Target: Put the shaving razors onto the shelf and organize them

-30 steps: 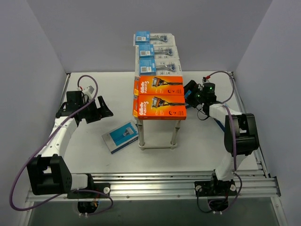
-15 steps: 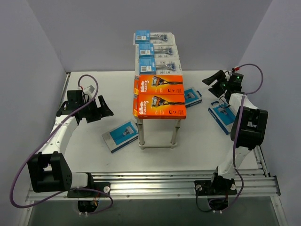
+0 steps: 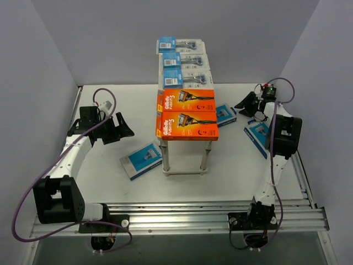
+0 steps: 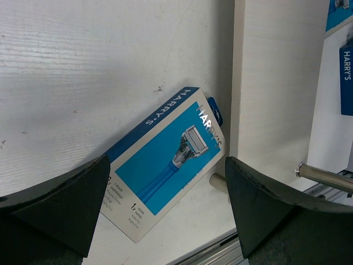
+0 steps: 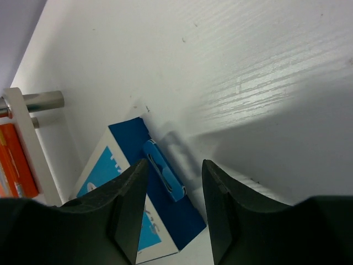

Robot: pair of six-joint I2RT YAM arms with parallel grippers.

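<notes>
Since the blue-and-white razor box (image 5: 110,171) lies flat on the tabletop (image 3: 116,102) just beside the shelf (image 3: 164,154), the right gripper (image 5: 174,168), half-spread and empty, should straddle its edge squarely before pinching. The left gripper (image 4: 165,221) hangs wide-spread over another box (image 4: 165,165).

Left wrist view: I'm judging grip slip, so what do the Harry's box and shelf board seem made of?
Harry's box: probably printed cardboard, smooth, judging by its crisp folded edges. Shelf board: pale, matte, faintly wood-grained, possibly laminate over board.
</notes>
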